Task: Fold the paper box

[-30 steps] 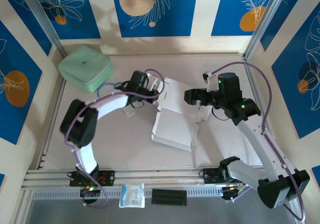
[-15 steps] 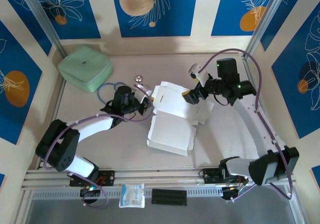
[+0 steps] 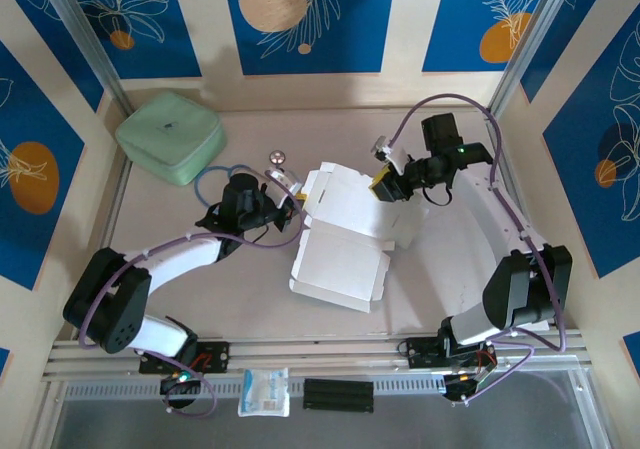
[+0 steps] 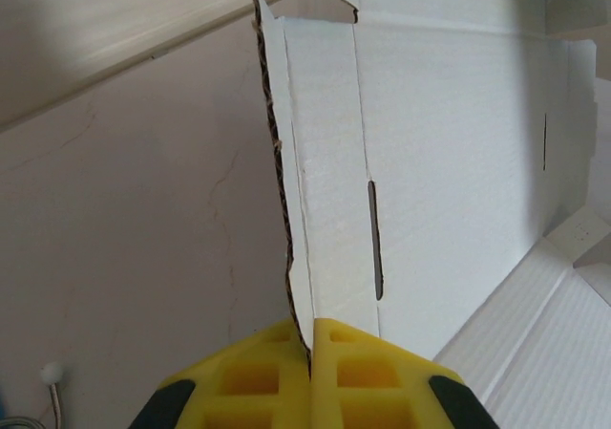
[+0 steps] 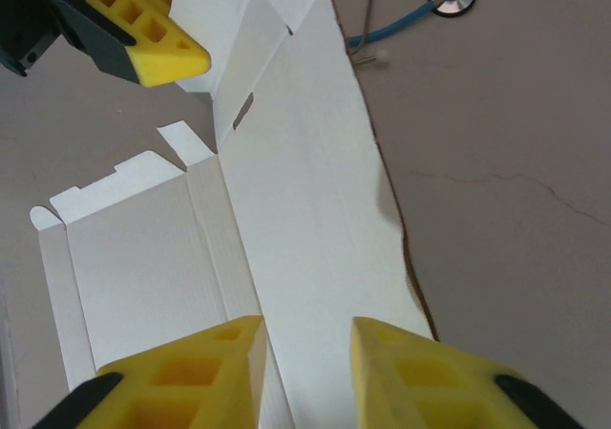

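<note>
Unfolded white box (image 3: 340,259) lies mid-table (image 3: 250,299), white face up, with its far panel lifted between the two arms. Left gripper (image 4: 312,353) has its fingers pressed together, pinching the panel's raw left edge, which stands upright. Right gripper (image 5: 305,353) hovers at the panel's other end, fingers part open, nothing in the gap. Bare table lies in front of the box and to its right. A closed green case (image 3: 170,134) sits in the far left corner. A stethoscope (image 3: 277,157) lies just beyond the left gripper
</note>
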`<state>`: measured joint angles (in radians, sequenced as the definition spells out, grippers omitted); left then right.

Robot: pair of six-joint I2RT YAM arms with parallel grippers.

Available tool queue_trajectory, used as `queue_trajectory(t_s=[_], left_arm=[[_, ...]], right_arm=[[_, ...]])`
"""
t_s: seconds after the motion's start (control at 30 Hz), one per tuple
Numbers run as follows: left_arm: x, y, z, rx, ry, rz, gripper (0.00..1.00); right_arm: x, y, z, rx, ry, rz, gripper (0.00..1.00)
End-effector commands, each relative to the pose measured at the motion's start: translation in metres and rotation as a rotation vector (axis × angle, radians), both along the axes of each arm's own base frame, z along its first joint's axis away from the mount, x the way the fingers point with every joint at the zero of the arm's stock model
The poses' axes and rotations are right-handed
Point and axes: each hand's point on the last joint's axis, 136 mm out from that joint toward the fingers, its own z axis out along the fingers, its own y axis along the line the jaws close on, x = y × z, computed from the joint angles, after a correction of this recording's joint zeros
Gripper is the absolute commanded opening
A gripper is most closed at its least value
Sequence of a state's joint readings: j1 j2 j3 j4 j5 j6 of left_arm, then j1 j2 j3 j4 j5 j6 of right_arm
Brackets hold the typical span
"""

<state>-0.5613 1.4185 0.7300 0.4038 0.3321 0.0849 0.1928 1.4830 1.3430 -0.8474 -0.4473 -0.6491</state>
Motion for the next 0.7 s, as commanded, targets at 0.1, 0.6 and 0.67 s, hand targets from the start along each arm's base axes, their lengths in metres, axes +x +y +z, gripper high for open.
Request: queue_trajectory(t_s=[0.1,0.6,0.67], left_arm=[[-0.006,0.002,0.013,0.009,-0.058,-0.018,0.0],[-0.005,0.003,0.011,0.03,-0.055,-0.018,0.0],[-0.005,0.003,0.013,0.03,-0.057,-0.021,0.0]], right_arm=[[0.003,0.007,0.005,-0.014,-0.03,0.05,0.5],[0.038,-0.016,0.005,-0.064,-0.095,-0.017,0.67],[0.037,-0.014,0.001,-0.061,-0.071,-0.002,0.64]])
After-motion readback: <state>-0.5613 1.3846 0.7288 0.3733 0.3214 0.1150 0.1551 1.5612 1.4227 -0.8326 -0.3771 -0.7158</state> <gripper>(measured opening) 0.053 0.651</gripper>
